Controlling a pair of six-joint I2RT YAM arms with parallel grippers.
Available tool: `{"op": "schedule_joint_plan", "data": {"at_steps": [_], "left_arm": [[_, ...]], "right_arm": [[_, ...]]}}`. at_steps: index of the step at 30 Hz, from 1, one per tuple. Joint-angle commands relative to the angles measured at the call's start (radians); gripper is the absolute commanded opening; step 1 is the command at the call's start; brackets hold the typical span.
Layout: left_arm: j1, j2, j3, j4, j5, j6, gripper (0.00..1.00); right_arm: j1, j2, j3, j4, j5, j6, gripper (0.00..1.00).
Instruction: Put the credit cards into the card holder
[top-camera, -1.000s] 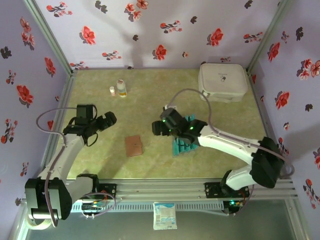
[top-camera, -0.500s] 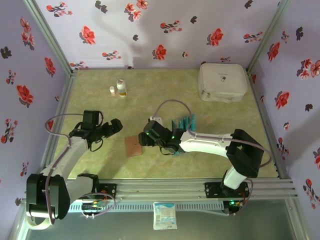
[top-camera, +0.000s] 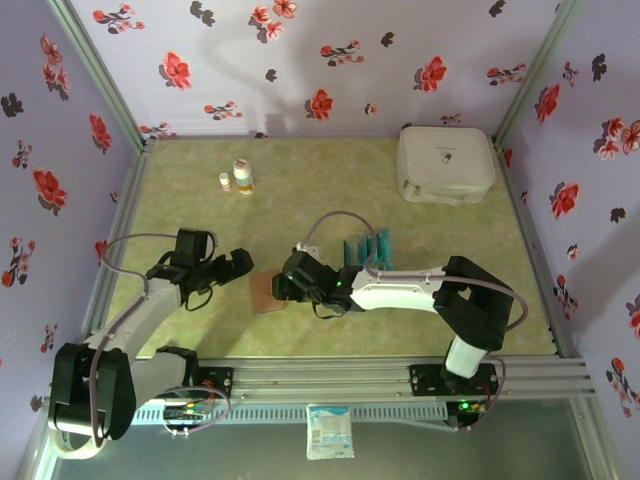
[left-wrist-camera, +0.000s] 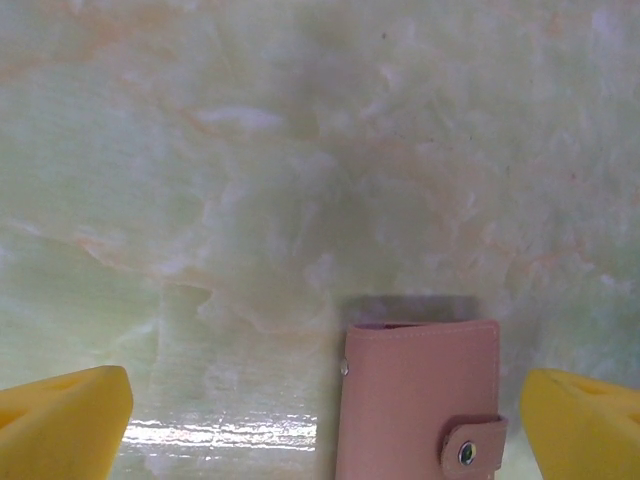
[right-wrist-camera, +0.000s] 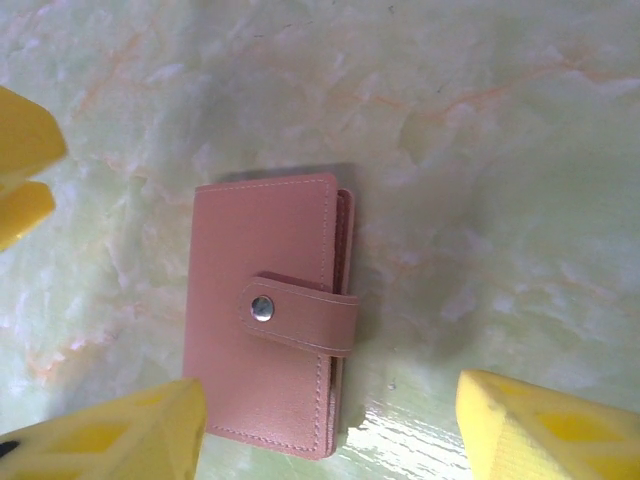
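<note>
- Pale green, marble-patterned table (top-camera: 300, 200) under everything, glossy enough to throw glare in the left wrist view.
- Boxed in on three sides by lilac walls (top-camera: 330, 60) printed with red and black flowers, with a metal rail (top-camera: 330, 375) along the near edge.
- In the far right corner, a white rounded case (top-camera: 445, 163); toward the far left, two small bottles (top-camera: 243, 177) standing side by side.
- In the near half of the table, the card holder (top-camera: 262, 294): closed, flat on the surface, snap side up, lying between the two grippers.
- Long axis roughly near-to-far in the top view, a touch tilted; up the picture in the right wrist view, with the strap (right-wrist-camera: 305, 315) crossing from the right-hand edge onto the face and fastened by a metal snap.
- To its right and a little farther back, behind the right arm, the credit cards (top-camera: 368, 247): teal, seemingly upright in a row.
- Left gripper (top-camera: 240, 264) just left of the holder, yellow fingers (left-wrist-camera: 60, 425) spread wide, touching nothing.
- Right gripper (top-camera: 280, 288) over the holder's right edge, fingers (right-wrist-camera: 545, 430) apart on either side of it, not clamped.
- Against a second ago: right gripper gone from above the cards leftward to the holder, arm now stretched low across the table; left gripper brought closer to the holder; holder in the same spot.
</note>
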Motion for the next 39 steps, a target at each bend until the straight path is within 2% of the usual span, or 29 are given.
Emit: {"op": "schedule_joint_plan", "data": {"at_steps": [1, 9, 29, 39], "left_arm": [[-0.025, -0.022, -0.017, 0.032, 0.019, -0.028, 1.00], [-0.049, -0.026, -0.049, 0.057, 0.019, -0.056, 1.00], [-0.109, -0.013, -0.086, 0.131, 0.018, -0.109, 1.00], [-0.143, 0.028, -0.088, 0.165, 0.007, -0.120, 1.00]], "right_arm": [[0.009, 0.010, -0.024, 0.028, -0.001, 0.041, 0.66], [0.008, 0.036, -0.039, 0.060, -0.032, 0.088, 0.61], [0.013, 0.116, -0.091, 0.262, -0.120, 0.185, 0.49], [0.013, 0.152, -0.076, 0.290, -0.144, 0.194, 0.48]]}}
